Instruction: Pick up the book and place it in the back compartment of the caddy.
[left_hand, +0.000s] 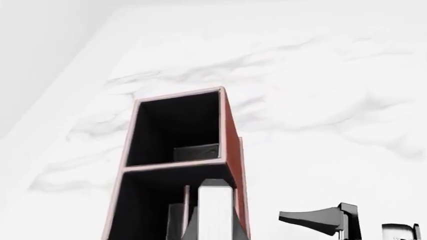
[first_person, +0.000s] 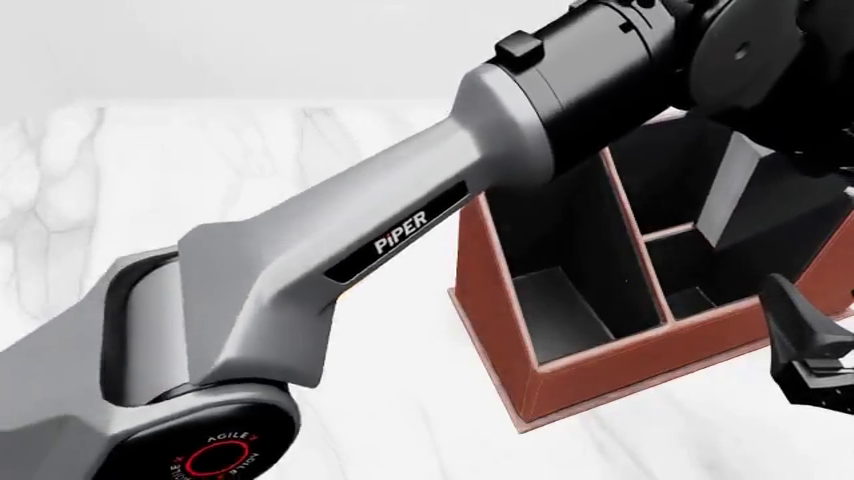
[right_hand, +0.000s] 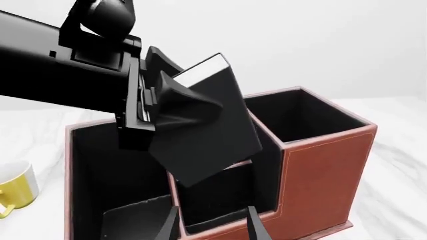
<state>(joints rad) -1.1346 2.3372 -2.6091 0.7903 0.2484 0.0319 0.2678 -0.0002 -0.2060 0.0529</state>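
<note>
Book (right_hand: 207, 135), stiff and slick-covered, hangs tilted in your left gripper (right_hand: 175, 100), pinched near its spine over the caddy (right_hand: 320, 165); right gripper (right_hand: 213, 225) spread, unloaded.

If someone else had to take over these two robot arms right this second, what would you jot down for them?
Left gripper: shut on the book, holding it tilted above the caddy, its lower corner at the caddy's short pockets.
Right gripper: open, holding nothing, at the caddy's near side.
Done: the book is picked up and carried over the caddy.
Left: lower the book into the back compartment, which looks unoccupied, then let go and pull the left arm away.
A yellow mug stands on the table beside the caddy; it plays no part.
</note>
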